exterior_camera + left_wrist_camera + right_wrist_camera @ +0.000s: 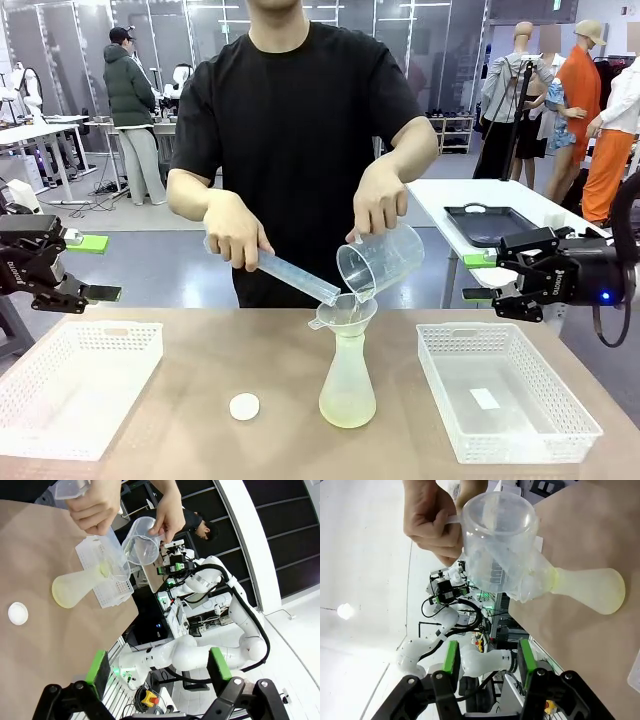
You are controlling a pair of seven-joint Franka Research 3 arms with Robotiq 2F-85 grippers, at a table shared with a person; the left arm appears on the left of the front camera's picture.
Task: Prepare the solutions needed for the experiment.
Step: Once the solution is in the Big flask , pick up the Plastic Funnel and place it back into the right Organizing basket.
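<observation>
A frosted conical flask (pixel 348 385) stands mid-table with a funnel (pixel 343 312) in its neck and a shallow layer of the pale yellow-green solutions (pixel 348 408) at its bottom. The person tips a clear beaker (pixel 381 262) over the funnel and holds a graduated cylinder (pixel 298 277) slanted in the other hand. My left gripper (pixel 98 268) hovers open at the far left, off the table. My right gripper (pixel 476 277) hangs open and empty at the right. In the wrist views the flask (pixel 75 587) (pixel 590 587) lies beyond the open fingers (pixel 97 672) (pixel 451 662).
A white basket (pixel 70 385) sits at the table's left and another (pixel 505 390), with a small white slip inside, at the right. A small white round cap (pixel 244 406) lies left of the flask. Behind, a second table carries a black tray (pixel 490 222).
</observation>
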